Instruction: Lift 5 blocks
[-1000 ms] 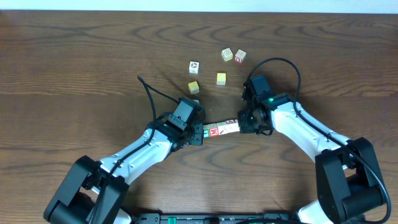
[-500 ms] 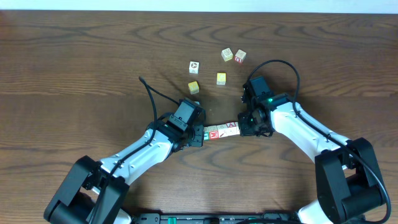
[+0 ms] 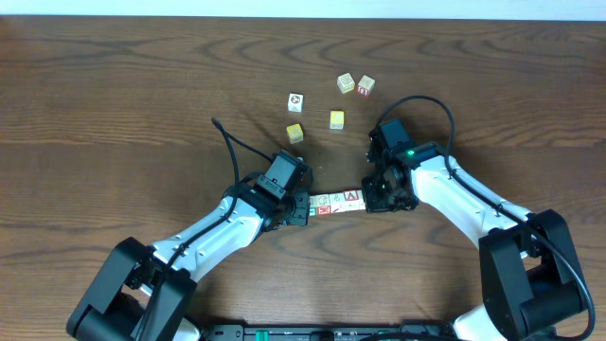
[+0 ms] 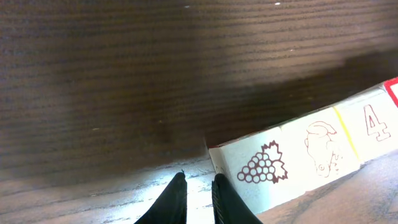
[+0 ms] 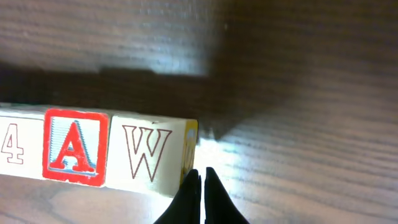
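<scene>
Five blocks form one straight row (image 3: pixel 338 200) squeezed end to end between my two grippers. The left wrist view shows its grapes block (image 4: pixel 264 168), an animal face and a 4. In the right wrist view come the 4, a red A block (image 5: pixel 74 148) and a W block (image 5: pixel 146 152). My left gripper (image 3: pixel 305 208) (image 4: pixel 199 186) holds nothing between its nearly closed fingers, and one finger's side presses the grapes end. My right gripper (image 3: pixel 371 196) (image 5: pixel 202 180) is shut and empty, with its tip against the W end. The row casts a shadow; I cannot tell whether it touches the table.
Loose cubes lie behind the arms: a whitish one (image 3: pixel 296 100), two yellow ones (image 3: pixel 295 133) (image 3: pixel 337 119), and a pair at the back (image 3: pixel 346 83) (image 3: pixel 365 85). A black cable (image 3: pixel 227 142) arcs over the left arm.
The row between the grippers has slid a little toward the front and rolled, so different faces show on top. The left arm has barely moved; the right gripper has moved a little toward the front.
</scene>
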You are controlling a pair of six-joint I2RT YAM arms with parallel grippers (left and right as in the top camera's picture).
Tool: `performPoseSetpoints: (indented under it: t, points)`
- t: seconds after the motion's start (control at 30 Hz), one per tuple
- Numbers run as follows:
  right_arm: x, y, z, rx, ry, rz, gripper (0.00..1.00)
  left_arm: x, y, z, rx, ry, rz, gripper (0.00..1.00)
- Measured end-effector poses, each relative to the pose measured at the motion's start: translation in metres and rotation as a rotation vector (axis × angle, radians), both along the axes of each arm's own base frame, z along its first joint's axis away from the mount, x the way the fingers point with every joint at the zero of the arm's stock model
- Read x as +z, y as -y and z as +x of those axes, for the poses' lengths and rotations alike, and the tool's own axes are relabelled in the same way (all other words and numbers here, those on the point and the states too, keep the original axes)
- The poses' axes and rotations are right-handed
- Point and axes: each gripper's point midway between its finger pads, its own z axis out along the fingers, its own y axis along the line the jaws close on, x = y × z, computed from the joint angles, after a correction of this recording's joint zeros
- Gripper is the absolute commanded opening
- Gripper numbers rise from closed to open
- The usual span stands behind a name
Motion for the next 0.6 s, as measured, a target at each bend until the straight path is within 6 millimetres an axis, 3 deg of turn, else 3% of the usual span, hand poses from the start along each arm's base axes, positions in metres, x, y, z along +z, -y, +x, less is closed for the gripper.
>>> performPoseSetpoints:
  t: [0.33,0.6]
  points:
    - [0.0,0.002,-0.009,0.001,-0.037,-0.006,0.09,-0.001,-0.001,-0.002,0.0,-0.01,0.006,0.17]
    - [-0.001,0.006,-0.023,0.009,-0.092,-0.032,0.04,-0.001,0.001,-0.004,-0.008,-0.016,0.0,0.17]
